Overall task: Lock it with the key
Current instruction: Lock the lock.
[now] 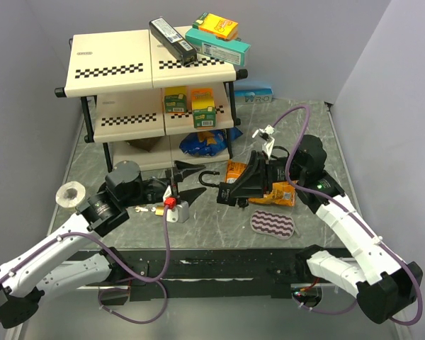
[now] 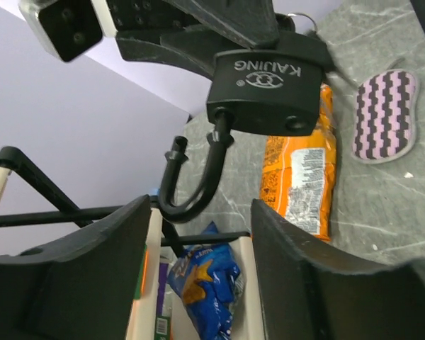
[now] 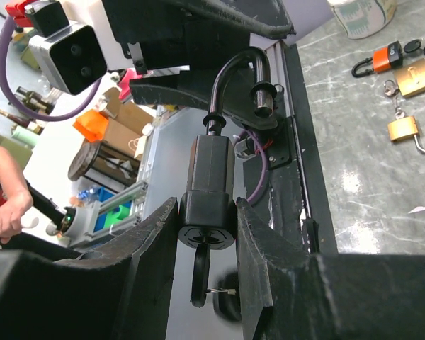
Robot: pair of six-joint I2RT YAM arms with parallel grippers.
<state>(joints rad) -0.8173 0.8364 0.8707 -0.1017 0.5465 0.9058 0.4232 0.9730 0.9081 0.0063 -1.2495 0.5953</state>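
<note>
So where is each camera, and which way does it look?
Top: high behind the robot, looking down at the table; left arm and right arm show.
Left wrist: on left arm, looks past the left tool at the padlock.
Right wrist: on right arm, looks along the right tool gripping the padlock.
All three share the padlock.

**Shelf rack (image 1: 113, 67) on grey tabletop (image 1: 326, 142), pale walls (image 1: 28, 49)**

Cream 3-tier shelf rack w/ black frame & checker trim stands at back-left of marbled tabletop. Lilac-white walls close behind & either side of rack. Light even, shadows soft.
</note>
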